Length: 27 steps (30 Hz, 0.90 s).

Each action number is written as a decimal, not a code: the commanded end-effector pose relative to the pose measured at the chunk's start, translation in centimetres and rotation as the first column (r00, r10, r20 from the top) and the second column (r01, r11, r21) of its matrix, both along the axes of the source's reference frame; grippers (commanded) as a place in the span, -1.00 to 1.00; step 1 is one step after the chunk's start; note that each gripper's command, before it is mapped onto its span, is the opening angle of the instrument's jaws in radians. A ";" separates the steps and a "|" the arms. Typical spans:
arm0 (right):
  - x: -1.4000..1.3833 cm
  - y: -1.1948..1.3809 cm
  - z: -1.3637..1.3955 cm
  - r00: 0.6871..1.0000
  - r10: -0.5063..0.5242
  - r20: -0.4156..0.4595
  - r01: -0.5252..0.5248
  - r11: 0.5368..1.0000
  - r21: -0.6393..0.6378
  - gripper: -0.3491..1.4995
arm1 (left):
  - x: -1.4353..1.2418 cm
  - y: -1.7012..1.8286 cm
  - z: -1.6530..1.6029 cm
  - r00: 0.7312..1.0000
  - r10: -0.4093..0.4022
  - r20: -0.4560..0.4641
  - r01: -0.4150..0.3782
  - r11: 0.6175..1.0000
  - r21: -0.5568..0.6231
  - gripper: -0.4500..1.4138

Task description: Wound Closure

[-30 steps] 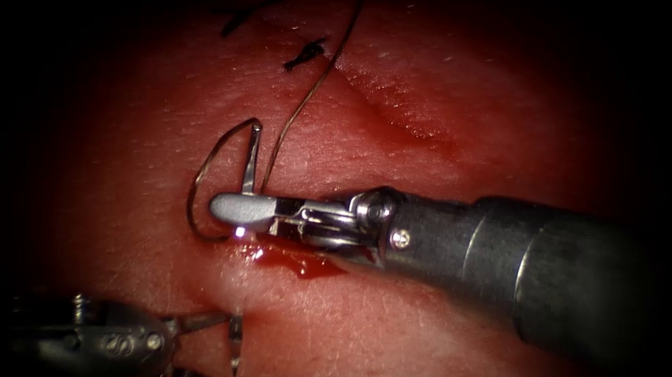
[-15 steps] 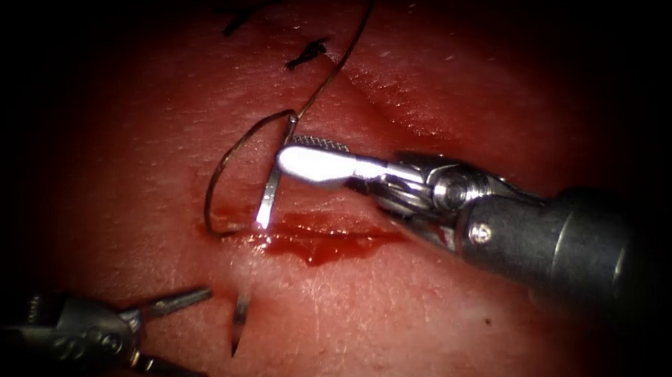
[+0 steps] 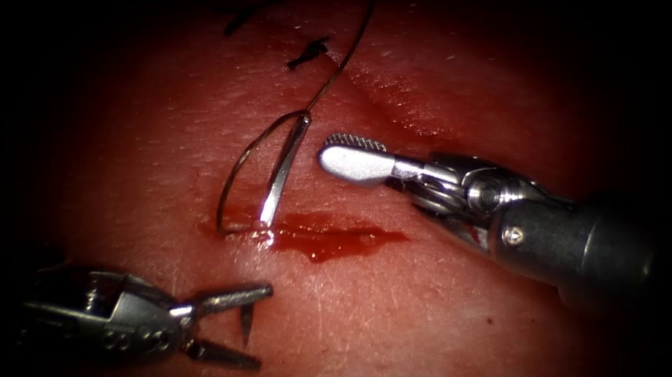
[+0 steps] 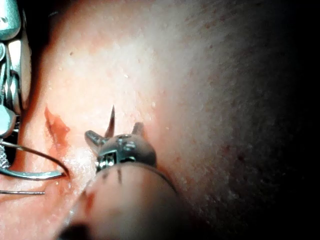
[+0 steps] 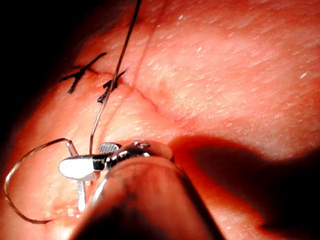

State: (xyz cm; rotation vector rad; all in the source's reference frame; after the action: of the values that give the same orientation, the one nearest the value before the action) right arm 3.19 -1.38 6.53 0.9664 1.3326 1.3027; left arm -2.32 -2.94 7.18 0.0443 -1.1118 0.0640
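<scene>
Since the earlier frame the right tool has let go of the needle and backed right, jaws parted; needle stands in the tissue, tip emerging between the left tool's spread jaws

Needle in tissue between right pincer, left pincer
</scene>
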 end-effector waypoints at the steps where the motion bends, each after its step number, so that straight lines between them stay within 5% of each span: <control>1: 0.07 -0.02 0.05 1.000 -0.002 0.000 0.002 1.000 -0.007 0.27 | -0.06 -0.01 0.05 1.000 -0.005 0.001 0.005 1.000 -0.002 0.03; 6: 0.08 -0.14 0.11 1.000 -0.004 0.001 0.004 1.000 -0.012 0.18 | -0.01 0.11 0.19 1.000 -0.002 -0.002 0.002 1.000 -0.017 -0.10; 9: 0.07 -0.16 0.13 1.000 -0.004 0.001 0.004 1.000 -0.010 0.11 | 0.01 0.08 0.24 1.000 -0.010 -0.007 0.010 1.000 0.005 -1.00; 18: 0.04 -0.21 0.12 1.000 -0.001 0.004 0.001 1.000 0.001 -0.15 | -0.03 -0.06 0.04 1.000 -0.013 0.018 0.007 0.957 0.289 -1.00; 22: 0.01 -0.26 0.10 1.000 -0.005 0.001 0.005 1.000 0.006 -0.29 | -0.02 -0.06 -0.17 0.998 -0.052 0.044 0.024 0.873 0.487 -1.00; 23: -0.01 -0.29 0.10 1.000 -0.007 0.000 0.007 1.000 0.005 -0.35 | -0.01 -0.09 -0.29 0.995 -0.082 0.056 0.029 0.781 0.624 -1.00; 24: -0.01 -0.29 0.10 1.000 -0.007 0.000 0.007 1.000 0.005 -0.35 | -0.01 -0.09 -0.29 0.995 -0.082 0.056 0.029 0.781 0.624 -1.00; 25: -0.02 -0.29 0.10 1.000 -0.008 -0.001 0.008 1.000 0.005 -0.38 | 0.00 -0.11 -0.41 0.994 -0.077 0.083 -0.002 0.724 0.690 -1.00; 27: -0.03 -0.30 0.10 1.000 -0.009 -0.002 0.009 1.000 0.010 -0.42 | 0.01 -0.11 -0.46 0.992 -0.079 0.094 -0.012 0.703 0.711 -1.00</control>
State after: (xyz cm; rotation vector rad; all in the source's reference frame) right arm 3.09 -1.70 6.60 0.9791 1.3216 1.3048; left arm -2.24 -3.03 6.58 0.7921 -1.2116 -0.4430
